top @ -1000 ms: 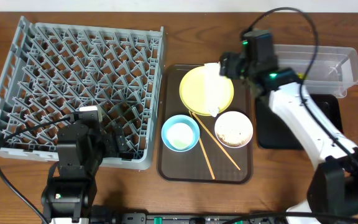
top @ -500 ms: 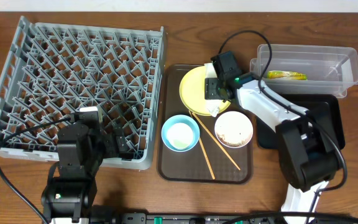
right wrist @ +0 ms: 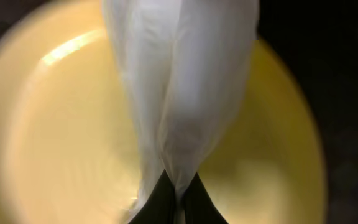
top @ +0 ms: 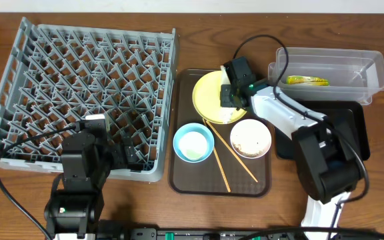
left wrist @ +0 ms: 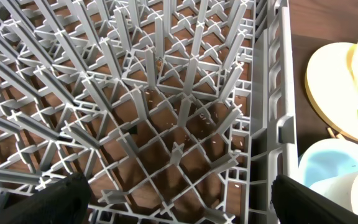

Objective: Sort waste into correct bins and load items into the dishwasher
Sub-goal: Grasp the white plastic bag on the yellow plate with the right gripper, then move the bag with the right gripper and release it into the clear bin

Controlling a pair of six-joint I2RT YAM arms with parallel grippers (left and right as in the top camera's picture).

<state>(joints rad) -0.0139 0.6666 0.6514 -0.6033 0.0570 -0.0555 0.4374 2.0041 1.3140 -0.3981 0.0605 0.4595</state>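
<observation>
At the far left the dish rack holds no dishes. The left gripper hangs over its near corner, fingers spread wide and holding nothing. Pale specks lie on the rack floor, so dishes loaded there may pick up crumbs.

On the brown tray sit the blue bowl, the chopsticks, the yellow plate and the white bowl.

The right gripper is down over the plate, its tips pinched on a narrow fold of the napkin, which lies on the plate.

The risks as I judge them:
- The hold takes only a thin pleat, so the napkin may slide free on the lift.
- It could then drop onto the white bowl, which has food scraps in it.
- If the tips press against the plate, lifting may drag or tip it against the chopsticks beside its edge.
- A trailing end may catch the wall of the clear tub, where the wrapper already lies.
- It could also fall short onto the table beside the black tray.
</observation>
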